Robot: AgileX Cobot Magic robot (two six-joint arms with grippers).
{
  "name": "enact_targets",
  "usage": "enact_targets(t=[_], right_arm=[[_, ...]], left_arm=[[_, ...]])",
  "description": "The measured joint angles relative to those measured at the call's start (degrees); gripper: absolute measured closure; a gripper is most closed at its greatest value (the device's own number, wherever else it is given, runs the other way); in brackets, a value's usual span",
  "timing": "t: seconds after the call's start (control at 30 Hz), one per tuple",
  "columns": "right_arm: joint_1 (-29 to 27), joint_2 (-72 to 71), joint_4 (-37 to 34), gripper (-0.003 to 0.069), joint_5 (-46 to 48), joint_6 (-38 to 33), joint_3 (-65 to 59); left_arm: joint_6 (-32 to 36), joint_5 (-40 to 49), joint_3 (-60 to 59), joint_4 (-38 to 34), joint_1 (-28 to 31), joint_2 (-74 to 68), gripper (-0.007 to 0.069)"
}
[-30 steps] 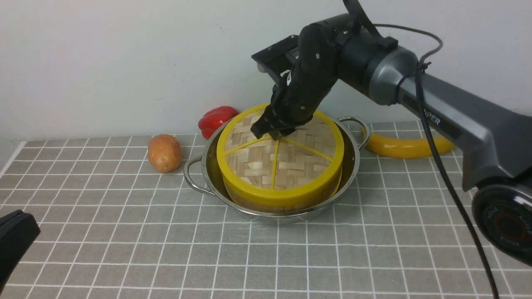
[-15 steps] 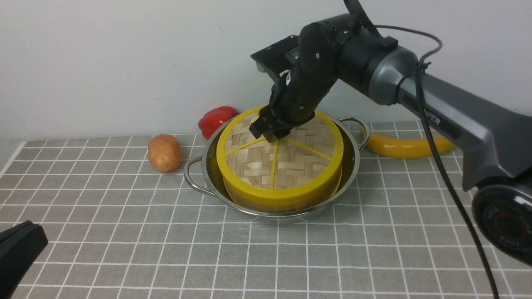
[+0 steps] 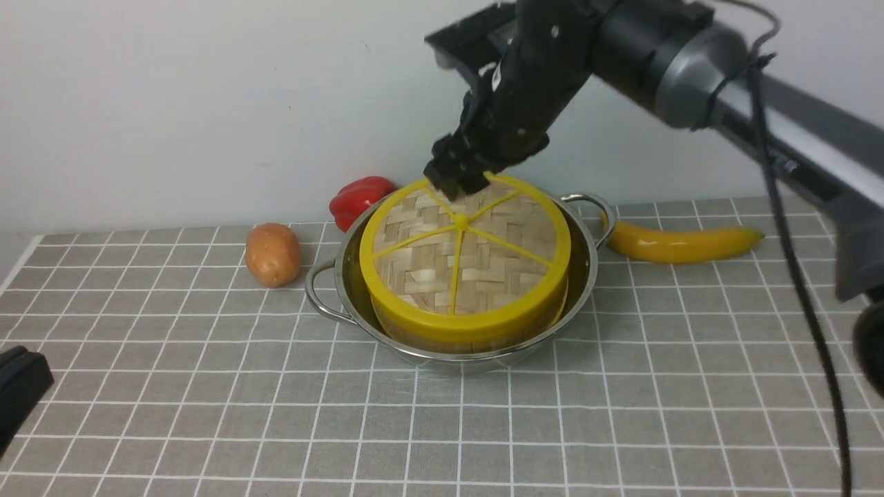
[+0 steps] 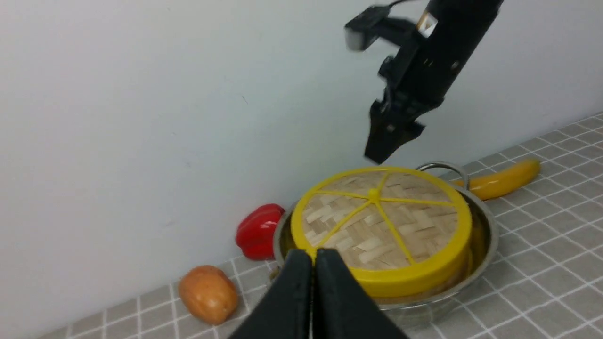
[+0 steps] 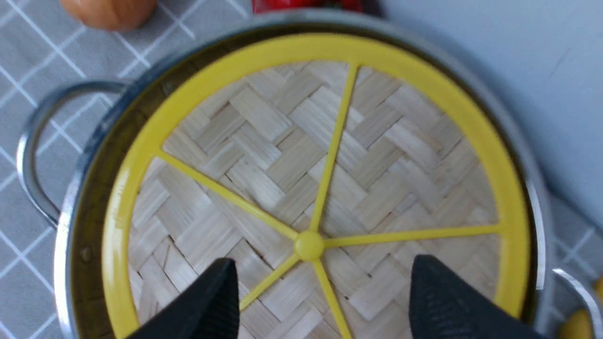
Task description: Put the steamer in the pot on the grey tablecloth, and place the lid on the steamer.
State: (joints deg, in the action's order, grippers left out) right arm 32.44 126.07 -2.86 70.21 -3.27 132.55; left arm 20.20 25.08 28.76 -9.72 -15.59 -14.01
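Lid point(image 3: 464, 255) capped steamer point(image 3: 472, 343) inside pot point(image 3: 343, 279) on grey tablecloth point(image 3: 207, 386), my right gripper point(image 3: 457, 182) wide above, left gripper point(image 4: 313, 258) closed, empty.

The right arm reaches forward, wrist bent down, its right gripper point(image 3: 457, 183) spread wide, while the left gripper point(image 4: 313, 258) sits high, pressed closed.

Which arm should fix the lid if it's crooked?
Right. The right gripper, open, hovers just above the lid; the left gripper is shut and far from the pot.
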Motion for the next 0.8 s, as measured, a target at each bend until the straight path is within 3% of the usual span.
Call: enact_targets(t=[0.2,0.37,0.53,0.63,0.73,0.8], right_arm=[[0.00,-13.93,2.86,0.0180,0.02,0.38,-1.64],[0.00,-30.27,3.16,0.0180,0.02,1.60,-8.01],[0.00,-46.51,3.16,0.0196,-0.12,2.03,-17.01],[0.00,-59.72,3.21,0.0272,-0.36,2.23,-30.93],[0.00,-65.59,3.21,0.0324,-1.31,2.23,-39.55],[0.00,-71.81,3.21,0.0393,-6.71,2.30,-50.63]], left_arm=[[-4.67,-3.42,0.00,10.91,0.00,-0.92,0.0623],[-18.99,-4.95,-0.96,21.32,0.00,-6.44,0.0623],[-28.57,-8.19,-4.57,29.11,0.00,-10.93,0.0623],[-37.59,-12.57,-8.17,33.57,0.00,-13.79,0.0623],[-40.07,-15.16,-9.09,34.79,0.00,-14.13,0.0623],[-40.68,-16.59,-9.16,35.21,0.00,-14.18,0.0623]])
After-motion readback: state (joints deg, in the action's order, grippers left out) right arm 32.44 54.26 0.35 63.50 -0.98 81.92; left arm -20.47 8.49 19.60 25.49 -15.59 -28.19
